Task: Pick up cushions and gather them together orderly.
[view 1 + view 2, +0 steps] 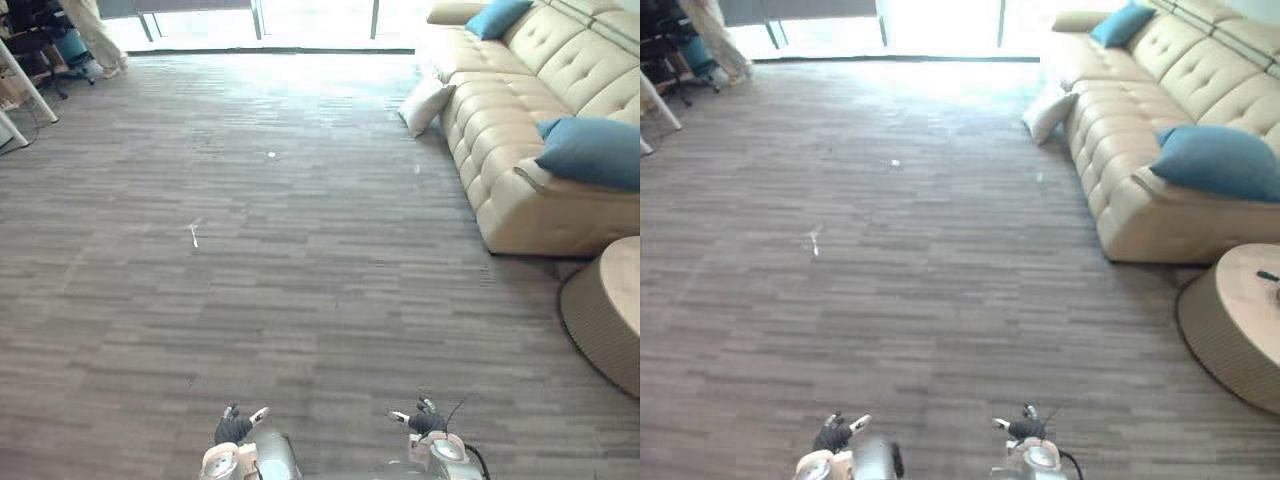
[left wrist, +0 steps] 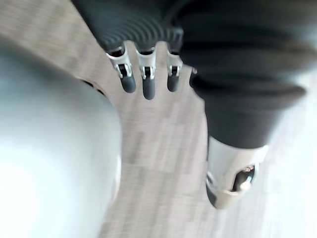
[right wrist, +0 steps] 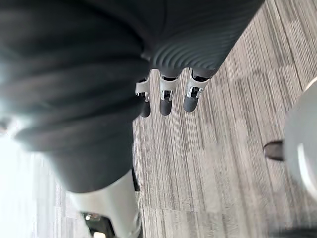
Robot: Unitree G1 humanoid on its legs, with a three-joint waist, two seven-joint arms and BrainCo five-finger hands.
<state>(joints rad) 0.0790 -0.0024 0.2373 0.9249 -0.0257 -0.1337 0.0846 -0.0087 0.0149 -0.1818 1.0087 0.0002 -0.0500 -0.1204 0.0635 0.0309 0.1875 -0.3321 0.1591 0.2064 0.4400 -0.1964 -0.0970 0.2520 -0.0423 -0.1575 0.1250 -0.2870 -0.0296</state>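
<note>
Left hand (image 1: 233,429) and right hand (image 1: 424,417) hang low in front of me, well short of the sofa (image 1: 520,95). Both are open and empty, fingers (image 2: 148,85) straight and relaxed, with the striped grey carpet (image 1: 300,250) showing past them in the wrist views. I count three cushions, all at the sofa. A white cushion (image 1: 425,103) sits on the carpet, leaning against the sofa's front. A blue cushion (image 1: 595,150) rests on the sofa's near end, tilted against the backrest. A second blue cushion (image 1: 497,17) lies at the sofa's far end, by the armrest. A round woven-sided table (image 1: 595,320) stands just beside the sofa's near end. Far across the carpet from the sofa, I can see a person's legs (image 1: 95,40).
</note>
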